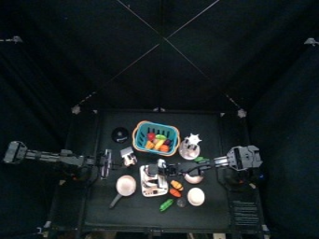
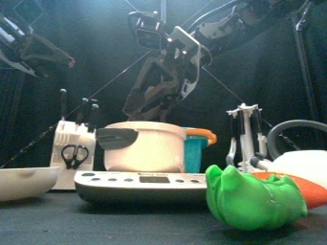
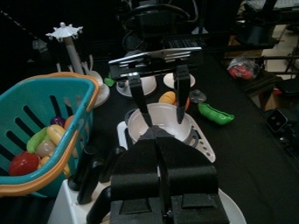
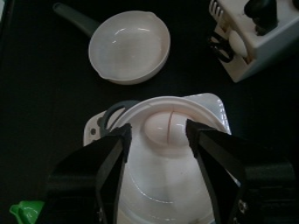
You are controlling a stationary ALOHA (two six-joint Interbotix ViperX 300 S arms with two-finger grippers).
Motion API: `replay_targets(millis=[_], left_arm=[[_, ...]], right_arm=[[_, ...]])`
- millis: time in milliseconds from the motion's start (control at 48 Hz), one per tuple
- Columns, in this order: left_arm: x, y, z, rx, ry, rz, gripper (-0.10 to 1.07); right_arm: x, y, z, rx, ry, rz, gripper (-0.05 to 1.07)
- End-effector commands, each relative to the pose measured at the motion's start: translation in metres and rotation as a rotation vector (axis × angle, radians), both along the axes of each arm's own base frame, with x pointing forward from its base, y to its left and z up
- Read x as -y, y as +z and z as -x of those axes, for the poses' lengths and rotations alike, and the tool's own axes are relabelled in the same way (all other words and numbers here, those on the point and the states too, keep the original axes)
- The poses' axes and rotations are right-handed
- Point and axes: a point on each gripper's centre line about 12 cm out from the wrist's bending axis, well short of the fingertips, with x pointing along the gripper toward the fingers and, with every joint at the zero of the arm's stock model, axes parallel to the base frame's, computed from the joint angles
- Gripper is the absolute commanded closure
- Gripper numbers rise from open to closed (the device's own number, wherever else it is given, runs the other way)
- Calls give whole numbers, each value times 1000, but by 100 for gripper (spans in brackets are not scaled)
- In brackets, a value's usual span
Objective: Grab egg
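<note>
While the right fingers (image 4: 87, 175) hang spread wide, slanting down, the egg (image 4: 163, 133) lies directly below them, in the gap between the two tips. It shows as a pale rounded dome resting in the white pot (image 4: 158, 188) at the middle of the table (image 4: 47, 114). From above it looks nearly round, so its long axis cannot be told. The left fingers (image 3: 128, 184) are pressed together, empty, and well short of the pot. The right arm is plainly nearer, so I judge a straight descent and a squeeze is all that's needed.
</note>
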Motion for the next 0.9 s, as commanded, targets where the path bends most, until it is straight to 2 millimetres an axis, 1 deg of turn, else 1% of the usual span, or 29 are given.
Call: replay_targets(millis=[0,125,312,458,708,875], left_arm=[[1,4,-2,15,-4,5,99],[2,1,-1,9,-7,5,99],[4,0,0,9,-21,5,99],[5,-1,0,4,-25,5,99],[5,-3,1,0,-25,6,99],[5,-5,2,-5,-24,7,99]], right_arm=[[-1,14,-5,29,0,-4,16],[0,7,-7,-2,-2,-3,16],[0,-1,-15,-22,-3,-3,16],[4,0,-21,-26,-12,-4,15],[8,-4,-21,-55,-17,-1,14],[10,-4,-21,-57,-23,-4,8]])
